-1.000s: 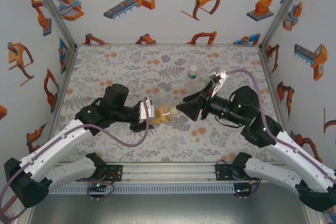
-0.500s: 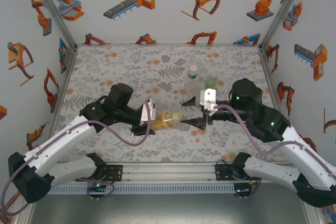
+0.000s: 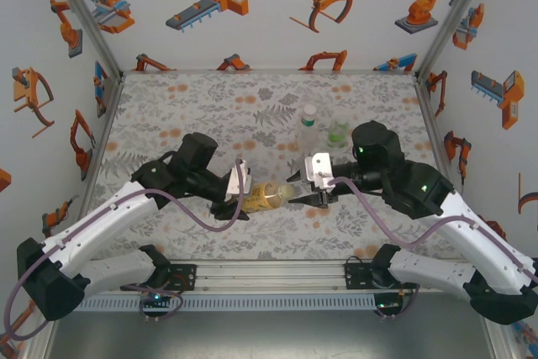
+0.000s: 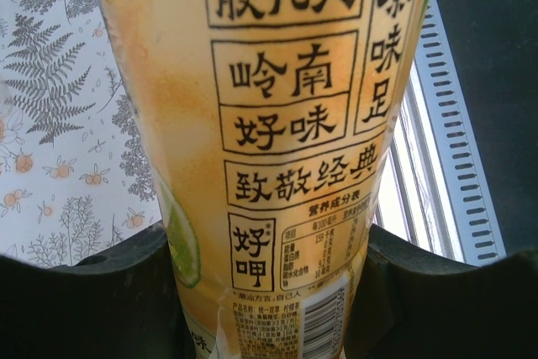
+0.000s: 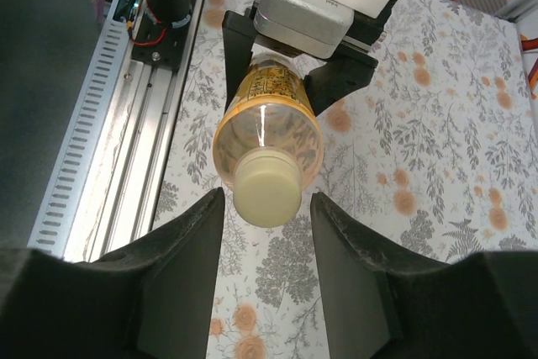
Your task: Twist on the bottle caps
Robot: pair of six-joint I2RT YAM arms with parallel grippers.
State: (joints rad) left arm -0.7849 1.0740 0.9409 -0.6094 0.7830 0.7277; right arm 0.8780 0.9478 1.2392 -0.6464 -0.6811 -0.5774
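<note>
Right end effector (image 5: 267, 201) loosely brackets cap (image 5: 266, 184) of amber bottle (image 5: 269, 119).

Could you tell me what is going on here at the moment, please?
The two arms are working on a yellow bottle. The left gripper is clamped around its body, holding it on its side with the cap pointing at the right arm. The right gripper has a finger on each side of the cap, with small gaps showing, so it has not gripped it yet. A clear bottle and a green bottle stand upright further back on the table.
</note>
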